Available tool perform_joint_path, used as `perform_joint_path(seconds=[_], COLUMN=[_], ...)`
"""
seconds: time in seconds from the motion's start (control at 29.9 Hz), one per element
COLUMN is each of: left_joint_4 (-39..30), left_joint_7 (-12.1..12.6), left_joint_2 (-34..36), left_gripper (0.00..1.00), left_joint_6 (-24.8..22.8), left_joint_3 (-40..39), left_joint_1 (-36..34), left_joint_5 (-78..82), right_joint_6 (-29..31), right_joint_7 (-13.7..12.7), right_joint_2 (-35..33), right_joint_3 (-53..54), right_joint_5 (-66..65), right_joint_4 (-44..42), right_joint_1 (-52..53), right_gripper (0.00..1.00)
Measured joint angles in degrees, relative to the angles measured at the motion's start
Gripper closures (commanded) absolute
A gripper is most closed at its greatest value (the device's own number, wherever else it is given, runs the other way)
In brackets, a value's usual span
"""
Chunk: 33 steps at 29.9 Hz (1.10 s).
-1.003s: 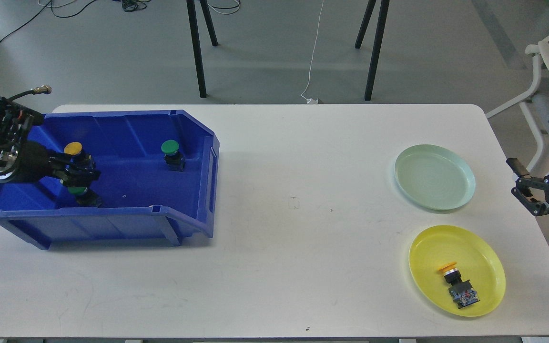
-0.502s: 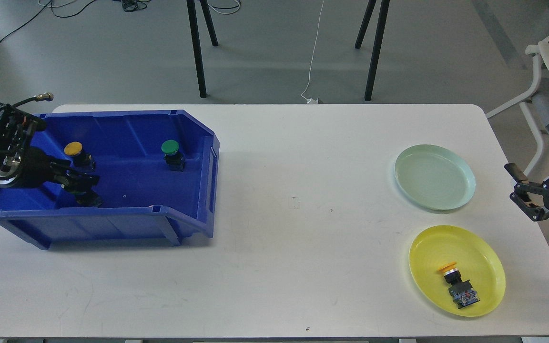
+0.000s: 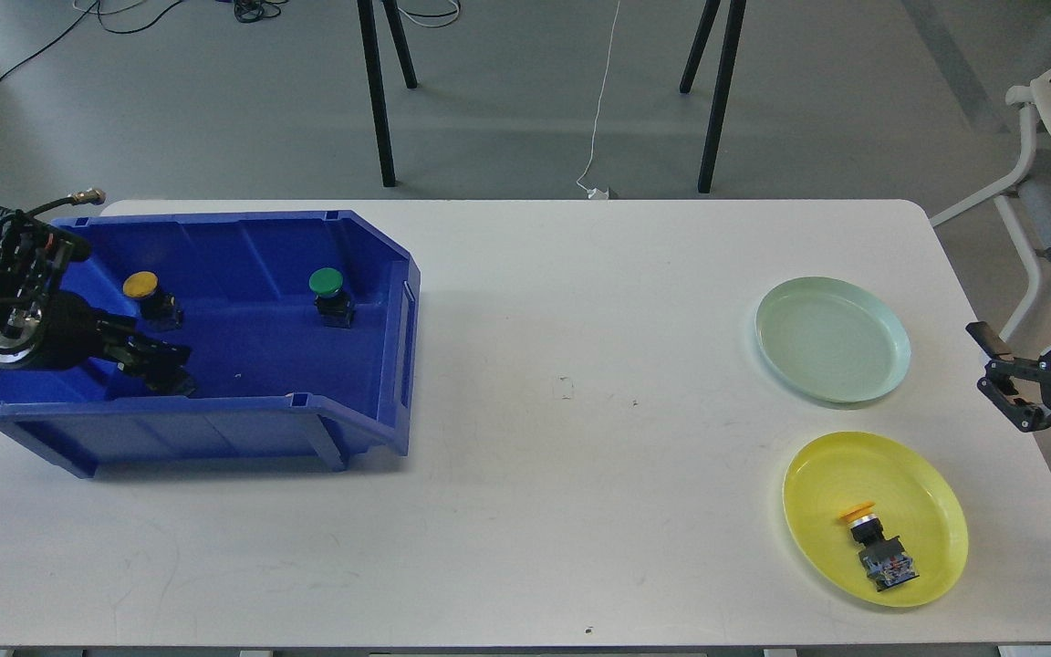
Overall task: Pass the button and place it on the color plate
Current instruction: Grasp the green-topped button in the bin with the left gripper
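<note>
A blue bin (image 3: 215,415) stands at the table's left. Inside it are a yellow-capped button (image 3: 140,286) at the back left and a green-capped button (image 3: 326,283) at the back right. My left gripper (image 3: 157,361) is low inside the bin near the front wall. It covers a third button, of which only a dark bit shows. Its fingers are dark and I cannot tell them apart. My right gripper (image 3: 998,372) is open and empty at the table's right edge, beside the pale green plate (image 3: 831,339). The yellow plate (image 3: 918,511) holds a yellow-capped button (image 3: 877,546) lying on its side.
The white table (image 3: 571,438) runs between the bin and the plates. A chair (image 3: 1050,119) stands off the table's far right corner. Black stand legs (image 3: 379,100) are on the floor behind the table.
My left gripper has sunk lower in the bin and now covers the green cap seen under it earlier. My right gripper has shifted slightly at the table's right edge.
</note>
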Motion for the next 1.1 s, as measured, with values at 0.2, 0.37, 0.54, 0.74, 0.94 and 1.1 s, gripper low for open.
perform_joint_path(seconds=[0.2, 0.37, 0.54, 0.74, 0.94, 1.1], left_joint_4=[0.07, 0.07, 0.08, 0.08, 0.06, -0.35], left_joint_7=[0.00, 0.00, 0.00, 0.00, 0.00, 0.00], left_joint_2=[0.00, 0.00, 0.08, 0.13, 0.18, 0.25], left_gripper=[0.21, 0.24, 0.40, 0.42, 0.40, 0.28], left_joint_6=[0.00, 0.00, 0.00, 0.00, 0.00, 0.00], left_joint_3=[0.00, 0.00, 0.00, 0.00, 0.00, 0.00], left_joint_1=[0.19, 0.20, 0.23, 0.25, 0.32, 0.32], left_joint_5=[0.00, 0.00, -0.06, -0.08, -0.09, -0.12], right_joint_6=[0.03, 0.22, 1.40, 1.99, 2.09, 2.11], right_joint_7=[0.00, 0.00, 0.00, 0.00, 0.00, 0.00], right_joint_2=[0.00, 0.00, 0.01, 0.07, 0.07, 0.07], right_joint_3=[-0.02, -0.05, -0.05, -0.04, 0.03, 0.01], right_joint_5=[0.00, 0.00, -0.01, 0.00, 0.00, -0.01], right_joint_4=[-0.04, -0.36, -0.92, -1.61, -1.88, -2.02], right_joint_1=[-0.22, -0.23, -0.23, -0.23, -0.31, -0.32], right_gripper=[0.00, 0.00, 0.00, 0.00, 0.00, 0.00])
